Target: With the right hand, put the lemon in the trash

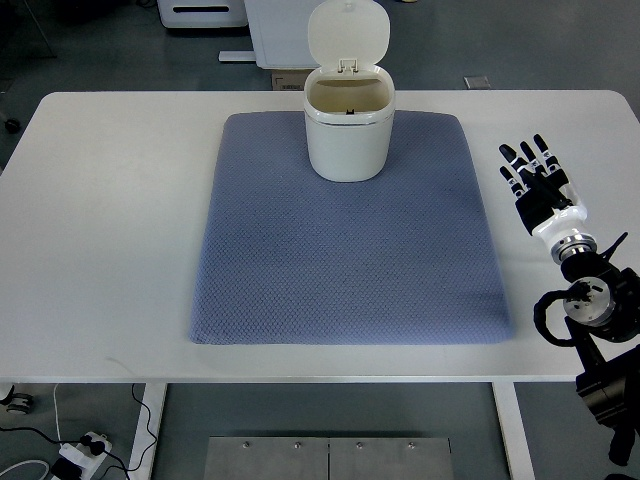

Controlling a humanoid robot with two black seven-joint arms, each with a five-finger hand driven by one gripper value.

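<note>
A white trash bin point(348, 125) stands at the far middle of the blue-grey mat point(340, 260), its lid flipped up and open. The bin's inside looks dark and I cannot see what lies in it. No lemon shows anywhere in the top view. My right hand point(532, 170) hovers flat over the white table to the right of the mat, fingers stretched out and holding nothing. It is well apart from the bin. The left arm does not show.
The white table point(110, 220) carries the mat and the bin. Behind the table's far edge stand white cabinets point(285, 30) on a grey floor. A power strip and cables point(75, 455) lie on the floor at the near left.
</note>
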